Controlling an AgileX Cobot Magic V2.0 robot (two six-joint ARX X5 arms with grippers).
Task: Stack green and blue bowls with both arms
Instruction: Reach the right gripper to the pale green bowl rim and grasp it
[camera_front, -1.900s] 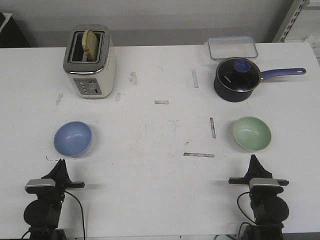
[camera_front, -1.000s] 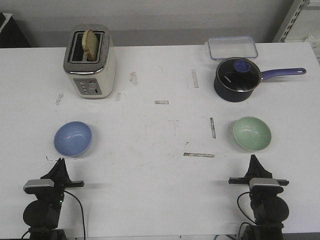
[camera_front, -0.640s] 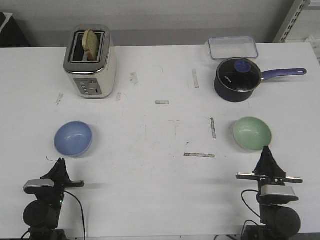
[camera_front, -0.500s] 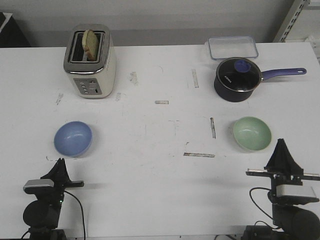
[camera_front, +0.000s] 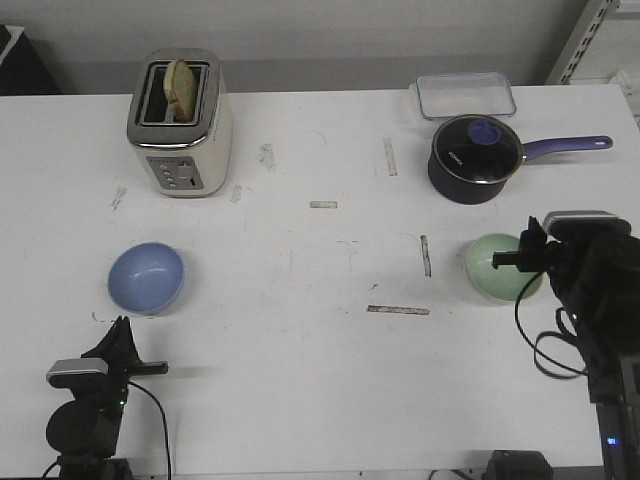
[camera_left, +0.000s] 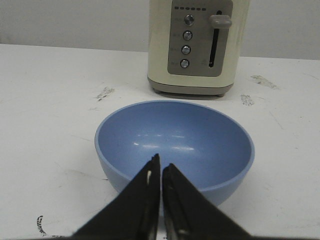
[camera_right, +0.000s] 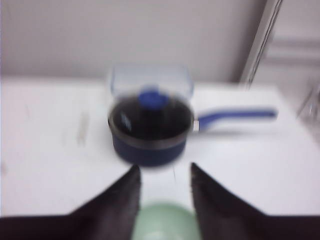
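The periwinkle blue bowl (camera_front: 146, 277) sits upright at the left front of the table. My left gripper (camera_front: 121, 325) is low in front of it, shut and empty. In the left wrist view its tips (camera_left: 160, 162) meet just short of the blue bowl's (camera_left: 175, 140) near rim. The mint green bowl (camera_front: 493, 266) sits at the right front, partly covered by my raised right arm. My right gripper (camera_front: 528, 243) hangs above it, open and empty. In the blurred right wrist view the green bowl (camera_right: 165, 222) shows between and below the spread fingers of my right gripper (camera_right: 165, 170).
A cream toaster (camera_front: 180, 120) with a bread slice stands at the back left and shows in the left wrist view (camera_left: 192, 45). A dark blue saucepan (camera_front: 475, 158) with a glass lid and a clear container (camera_front: 465, 95) stand at the back right, ahead of the right gripper (camera_right: 150, 132).
My right arm has risen from the table's front edge and moved forward over the green bowl, and its jaws now stand apart. The left arm and both bowls have not moved.
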